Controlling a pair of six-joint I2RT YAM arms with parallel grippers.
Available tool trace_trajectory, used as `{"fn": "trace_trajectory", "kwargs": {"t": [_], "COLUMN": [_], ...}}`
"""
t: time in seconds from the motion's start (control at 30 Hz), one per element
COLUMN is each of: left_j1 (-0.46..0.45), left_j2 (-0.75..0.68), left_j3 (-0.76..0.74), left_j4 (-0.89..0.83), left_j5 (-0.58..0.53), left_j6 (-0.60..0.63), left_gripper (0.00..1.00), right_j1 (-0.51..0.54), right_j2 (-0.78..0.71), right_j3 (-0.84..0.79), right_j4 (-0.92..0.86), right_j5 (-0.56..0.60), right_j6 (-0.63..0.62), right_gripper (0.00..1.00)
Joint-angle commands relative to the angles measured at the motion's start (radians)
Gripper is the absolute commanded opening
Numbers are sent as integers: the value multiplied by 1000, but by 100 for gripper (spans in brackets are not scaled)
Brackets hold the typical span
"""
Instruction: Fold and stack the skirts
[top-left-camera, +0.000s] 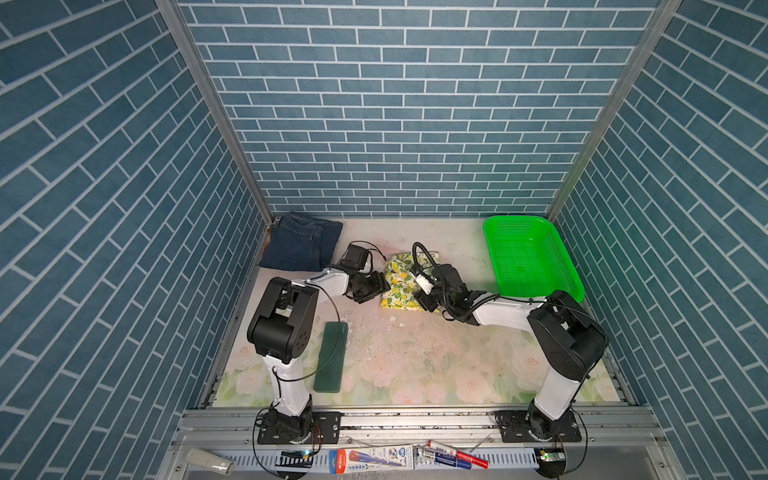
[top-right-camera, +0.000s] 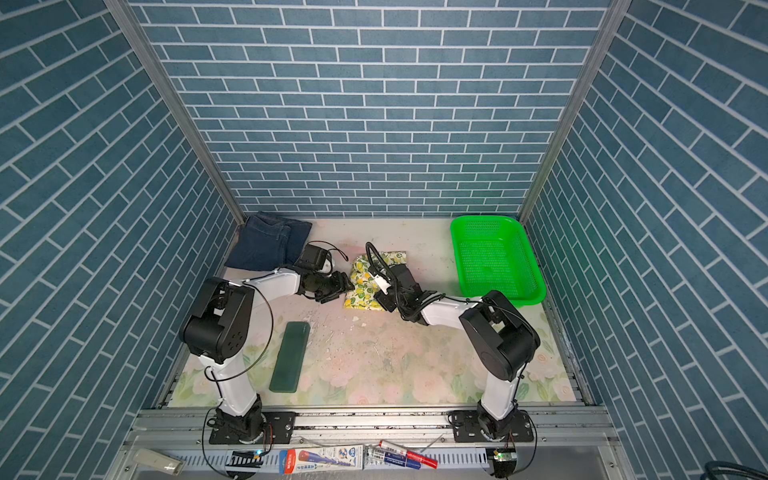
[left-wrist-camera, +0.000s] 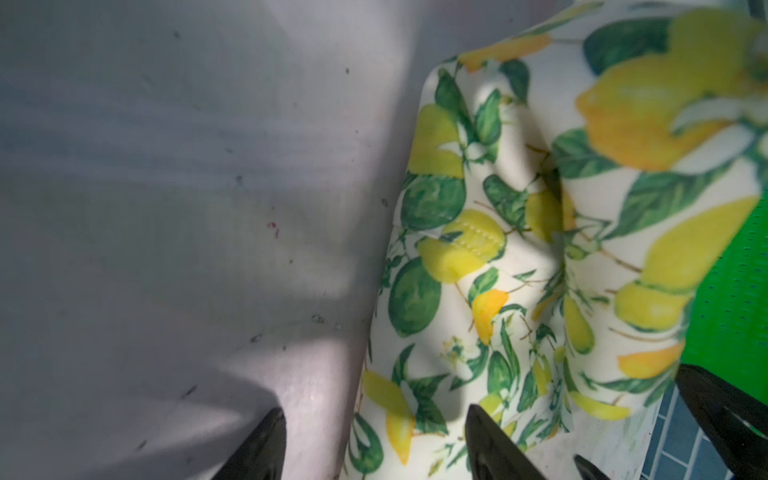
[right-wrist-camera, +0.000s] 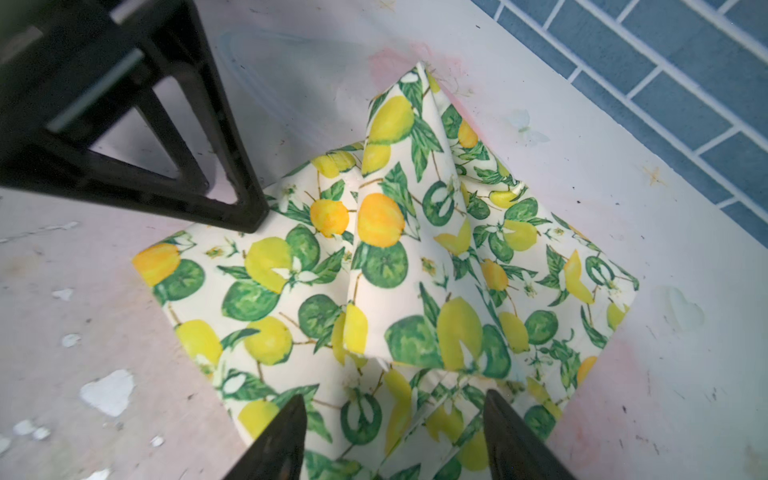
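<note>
At frame centre on the bench (top-left-camera: 415, 353), the lemon-print skirt (top-left-camera: 397, 291) lies folded but rumpled; left hand (left-wrist-camera: 374, 453) and right hand (right-wrist-camera: 392, 444) stand parted over it, grasping nothing. Upper left: denim skirt (top-left-camera: 299, 245), folded. Stacking apparently remains.

Reaching inward with both arms, elbows bent, wrists tipped down. Holding left gripper (left-wrist-camera: 374, 449) with jaws spread, likewise right gripper (right-wrist-camera: 395, 440); facing each other tip to tip, near but apart.
</note>
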Motion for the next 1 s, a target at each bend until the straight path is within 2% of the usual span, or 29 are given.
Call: {"fn": "trace_trajectory", "kwargs": {"t": [0.0, 0.17, 0.27, 0.43, 0.5, 0.63, 0.7, 0.77, 0.9, 0.97], "left_j1": [-16, -18, -19, -18, -19, -18, -19, -19, -19, -18], "left_j2": [25, 33, 39, 45, 49, 55, 55, 54, 55, 53], "left_j3": [-19, -36, -38, -28, -25, -21, -24, -25, -24, -20], "left_j4": [18, 37, 44, 37, 33, 34, 39, 40, 42, 41], "left_j5": [4, 10, 12, 14, 14, 15, 17, 15, 18, 20], "left_j6": [-7, -16, -18, -12, -8, -5, -6, -7, -8, -8], "left_gripper": [67, 52, 33, 0, 0, 0, 0, 0, 0, 0], "right_j1": [11, 13, 10, -10, -32, -115, -176, -216, -242, -251], "right_j2": [52, 103, 134, 128, 114, 99, 104, 117, 124, 121], "right_j3": [60, 102, 131, 140, 151, 198, 237, 272, 305, 314], "right_j4": [57, 82, 85, 97, 75, -8, -79, -147, -241, -271], "right_j5": [55, 73, 70, 78, 81, 58, 15, -2, 11, 2], "right_j6": [-111, -121, -108, -44, 1, 136, 233, 303, 347, 369], "right_gripper": [66, 59, 50, 28, 22, 21, 22, 27, 59, 66]}}
